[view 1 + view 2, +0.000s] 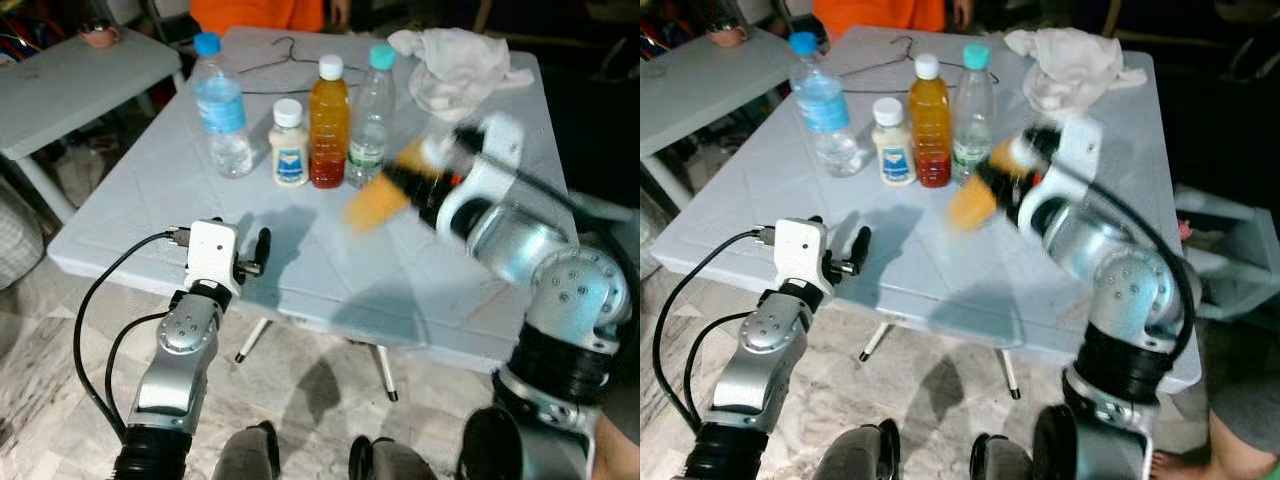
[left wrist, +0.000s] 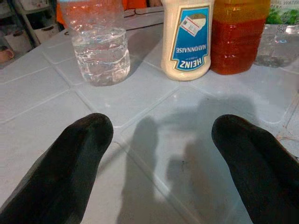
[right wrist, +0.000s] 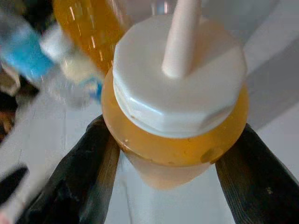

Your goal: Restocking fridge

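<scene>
Four containers stand in a row on the white folding table [image 1: 330, 270]: a water bottle with a blue cap [image 1: 220, 110], a Heinz mayonnaise jar [image 1: 290, 145], an orange juice bottle [image 1: 328, 125] and a clear bottle with a teal cap [image 1: 370, 120]. My right gripper [image 3: 170, 172] is shut on an amber squeeze bottle with a white nozzle cap [image 1: 378, 202], held tilted above the table just right of the row and blurred by motion. My left gripper [image 2: 159, 158] stands open and empty low over the table's front part, pointing at the mayonnaise jar [image 2: 186, 39].
A crumpled white cloth [image 1: 455, 65] and a wire hanger [image 1: 285, 55] lie at the table's far end. A person in orange [image 1: 260, 12] stands behind it. A second table [image 1: 70, 80] with a pink cup [image 1: 100, 35] is at the left. A white shelf [image 1: 1230, 240] stands at the right.
</scene>
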